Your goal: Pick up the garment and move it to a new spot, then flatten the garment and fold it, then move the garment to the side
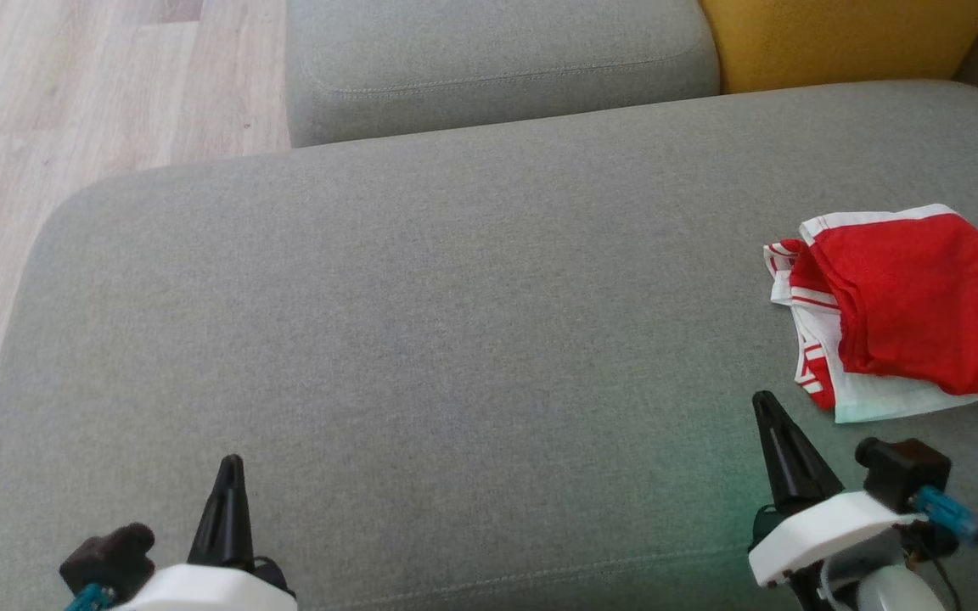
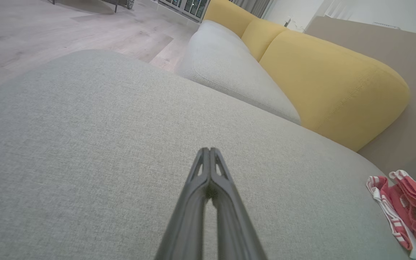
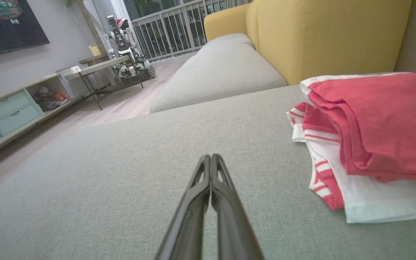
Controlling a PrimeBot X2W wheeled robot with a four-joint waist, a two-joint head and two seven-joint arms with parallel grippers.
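left tool (image 1: 231,465): shut tight, nothing held, parked at the near left of the grey sofa seat (image 1: 421,305).
right tool (image 1: 765,400): shut too, empty, held clear of the cloth.
red-and-white garment (image 1: 913,314): folded at the seat's right edge, just beyond the right tool, untouched and apparently set aside already.

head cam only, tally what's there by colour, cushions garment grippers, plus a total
grey seat cushions: 2
yellow back cushion: 1
red and white garment: 1
dark-fingered grippers, left gripper and right gripper: 2
total: 6
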